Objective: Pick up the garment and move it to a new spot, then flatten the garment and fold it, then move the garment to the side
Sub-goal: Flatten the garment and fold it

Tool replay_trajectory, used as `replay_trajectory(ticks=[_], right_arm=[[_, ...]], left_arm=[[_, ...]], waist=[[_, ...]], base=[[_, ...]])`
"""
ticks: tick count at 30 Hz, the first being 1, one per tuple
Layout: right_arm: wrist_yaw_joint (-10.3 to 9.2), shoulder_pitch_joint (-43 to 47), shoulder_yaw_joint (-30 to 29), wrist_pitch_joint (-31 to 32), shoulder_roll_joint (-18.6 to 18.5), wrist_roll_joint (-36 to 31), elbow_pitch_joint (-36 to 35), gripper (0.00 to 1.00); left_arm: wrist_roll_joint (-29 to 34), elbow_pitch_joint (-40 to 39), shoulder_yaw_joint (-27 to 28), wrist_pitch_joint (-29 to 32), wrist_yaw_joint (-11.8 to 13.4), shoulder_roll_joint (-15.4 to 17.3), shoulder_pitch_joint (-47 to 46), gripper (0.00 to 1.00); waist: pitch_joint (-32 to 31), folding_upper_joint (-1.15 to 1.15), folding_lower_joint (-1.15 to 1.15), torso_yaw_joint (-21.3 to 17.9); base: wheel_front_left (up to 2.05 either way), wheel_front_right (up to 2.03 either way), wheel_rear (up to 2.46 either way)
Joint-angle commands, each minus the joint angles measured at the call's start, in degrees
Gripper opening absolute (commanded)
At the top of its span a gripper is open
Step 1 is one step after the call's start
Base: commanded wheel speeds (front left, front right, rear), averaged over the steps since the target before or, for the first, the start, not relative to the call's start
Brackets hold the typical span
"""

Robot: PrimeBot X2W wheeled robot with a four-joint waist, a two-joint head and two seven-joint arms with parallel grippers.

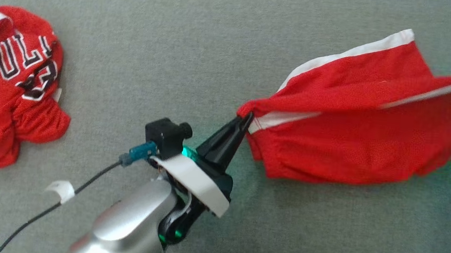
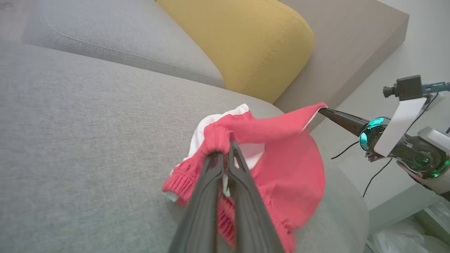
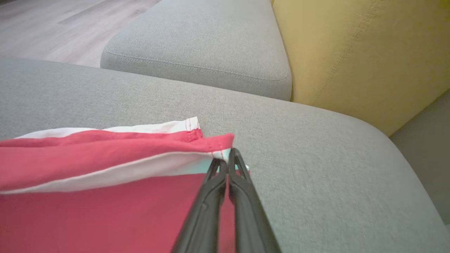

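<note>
Closest to the head camera is the left gripper (image 1: 246,119), its two dark fingers (image 1: 223,143) clamped on one bunched corner of the red cloth garment with white trim (image 1: 359,132); the right gripper (image 3: 228,158) is pinched on the opposite hemmed corner. Between them the garment hangs stretched over the grey fabric sofa cushion (image 1: 218,37), its lower part sagging. It looks light, soft and limp, so it will probably droop; the corners and firmer hem seem good places to hold.
</note>
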Motion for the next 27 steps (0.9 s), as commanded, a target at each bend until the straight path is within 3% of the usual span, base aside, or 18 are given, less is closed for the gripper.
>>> replay_trajectory(ticks=[1, 12, 13, 14, 15, 16, 22, 27], right_arm=[[0.39, -3.0, 2.2, -0.8, -2.9, 1.0, 1.3, 0.0], [0.39, -14.8, 14.1, -6.1, -5.4, 4.4, 13.3, 0.03], [0.39, -15.9, 14.6, -6.9, -5.1, 4.8, 14.8, 0.31], [0.39, -16.7, 15.3, -7.6, -4.7, 5.4, 16.2, 0.86], [0.39, -17.4, 16.1, -8.2, -4.3, 6.0, 17.5, 1.0], [0.39, -18.1, 16.8, -8.9, -4.2, 6.5, 18.7, 1.0], [0.39, -19.1, 19.5, -12.7, -3.7, 11.0, 23.7, 1.0], [0.39, -16.8, 20.8, -10.8, -5.5, 16.6, 27.7, 1.0]], left_arm=[[-0.6, -0.4, 2.2, -0.7, -0.4, -0.3, -2.6, 0.0], [-1.4, 1.7, 2.9, -1.5, -0.3, -0.7, -4.0, 0.0], [-1.3, 1.8, 3.0, -1.9, -0.2, -0.8, -4.0, 0.0], [-1.4, 2.0, 3.0, -2.1, -0.2, -0.9, -3.9, 0.32], [-1.2, 2.2, 2.9, -2.3, -0.1, -1.0, -3.9, 0.69], [-0.7, 2.4, 2.9, -2.7, 0.3, -1.1, -3.9, 1.0], [4.4, 3.8, 2.2, -5.0, 3.7, -0.9, -3.5, 1.0], [13.3, 1.5, 2.8, -6.2, 10.2, -0.9, -1.4, 1.0]], waist=[[1.1, 0.0, -0.01, 1.3], [2.4, 0.0, -0.01, 3.8], [2.4, 0.0, -0.01, 4.0], [2.3, 0.0, -0.01, 4.2], [2.3, 0.0, -0.01, 4.4], [2.2, 0.0, -0.01, 4.6], [1.0, 0.0, -0.01, 5.2], [-0.3, 0.0, -0.01, 7.2]], base=[[0.0, 0.0, 0.0], [0.0, 0.0, 0.0], [0.0, 0.0, 0.0], [0.0, 0.0, 0.0], [0.0, 0.0, 0.0], [0.0, 0.0, 0.0], [0.0, 0.0, 0.0], [0.0, 0.0, 0.0]])
